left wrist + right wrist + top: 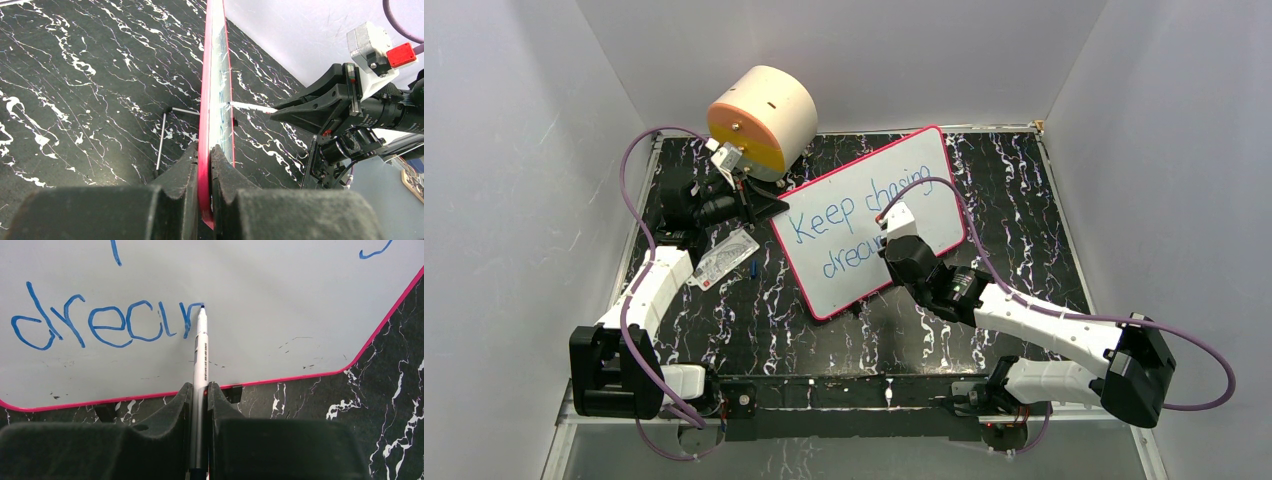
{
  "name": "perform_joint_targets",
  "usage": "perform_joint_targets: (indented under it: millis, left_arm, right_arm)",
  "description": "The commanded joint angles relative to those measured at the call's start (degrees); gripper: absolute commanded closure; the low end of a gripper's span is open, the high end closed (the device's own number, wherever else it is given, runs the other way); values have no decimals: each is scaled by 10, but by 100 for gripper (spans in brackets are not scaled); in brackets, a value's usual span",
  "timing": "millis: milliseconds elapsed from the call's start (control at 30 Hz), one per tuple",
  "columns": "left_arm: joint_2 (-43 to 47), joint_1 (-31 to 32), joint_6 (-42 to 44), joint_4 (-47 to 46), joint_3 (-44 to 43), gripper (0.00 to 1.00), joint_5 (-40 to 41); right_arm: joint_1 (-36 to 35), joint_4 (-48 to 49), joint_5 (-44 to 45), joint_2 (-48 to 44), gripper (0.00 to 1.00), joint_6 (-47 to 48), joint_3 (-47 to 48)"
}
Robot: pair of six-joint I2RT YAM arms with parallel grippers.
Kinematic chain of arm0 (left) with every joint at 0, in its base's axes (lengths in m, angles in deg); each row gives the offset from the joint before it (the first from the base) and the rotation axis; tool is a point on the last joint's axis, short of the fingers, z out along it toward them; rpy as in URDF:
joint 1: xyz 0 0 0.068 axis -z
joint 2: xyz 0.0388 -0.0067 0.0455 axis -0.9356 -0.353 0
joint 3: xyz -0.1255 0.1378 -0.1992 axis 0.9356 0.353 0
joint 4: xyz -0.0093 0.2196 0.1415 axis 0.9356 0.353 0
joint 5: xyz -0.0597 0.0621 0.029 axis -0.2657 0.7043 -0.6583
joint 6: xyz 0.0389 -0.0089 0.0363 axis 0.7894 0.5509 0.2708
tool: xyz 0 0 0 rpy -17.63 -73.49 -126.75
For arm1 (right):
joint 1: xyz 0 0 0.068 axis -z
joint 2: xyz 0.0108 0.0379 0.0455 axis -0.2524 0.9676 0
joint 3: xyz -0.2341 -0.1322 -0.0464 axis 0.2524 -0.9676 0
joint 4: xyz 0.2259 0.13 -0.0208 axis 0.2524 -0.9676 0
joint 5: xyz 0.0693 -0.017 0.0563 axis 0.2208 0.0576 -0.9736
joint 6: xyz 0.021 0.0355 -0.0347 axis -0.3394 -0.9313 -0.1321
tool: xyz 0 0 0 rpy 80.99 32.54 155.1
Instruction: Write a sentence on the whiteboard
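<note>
**Right wrist view: marker tip touching the board at the end of the lower line**

In the right wrist view the right gripper (200, 392) is pinching a white marker (201, 355), its fingers pressed nearly together on the barrel. The pen is pointing straight away from the camera. Its blue tip is touching the board (300, 305) just beyond the fingers, at the end of the lower line of the writing (100, 325), which is reading "drea" plus a partial stroke. The board's pink edge is running close past the fingertips, over the black marbled table (390, 405).

In the left wrist view the left gripper (205, 157) is clamping that pink edge, fingers closed tight on it. The board is showing edge-on here, with a thin wire leg (161, 137) on its back side.

From the top camera the board is sitting mid-table, turned askew, with "Keep chasing" on its upper line. A tan cylinder (764, 115) is sitting just behind its far left corner.
</note>
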Motion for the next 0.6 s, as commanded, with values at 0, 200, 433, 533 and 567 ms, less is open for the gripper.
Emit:
perform_joint_targets:
  millis: [0,200,433,533,567]
  left_arm:
    - [-12,16,59,45,12,100,8]
    - [-11,16,59,46,11,100,8]
    - [-10,17,59,45,11,100,8]
    - [-9,16,59,45,12,100,9]
    - [-9,16,59,45,12,100,9]
  right_arm:
    - [2,-6,-4,-7,100,-17,11]
    - [2,-35,-18,-10,100,-33,2]
    - [2,-48,-21,-13,100,-40,-4]
    - [2,-47,-20,-16,100,-39,-4]
    - [2,-46,-20,-16,100,-38,-3]
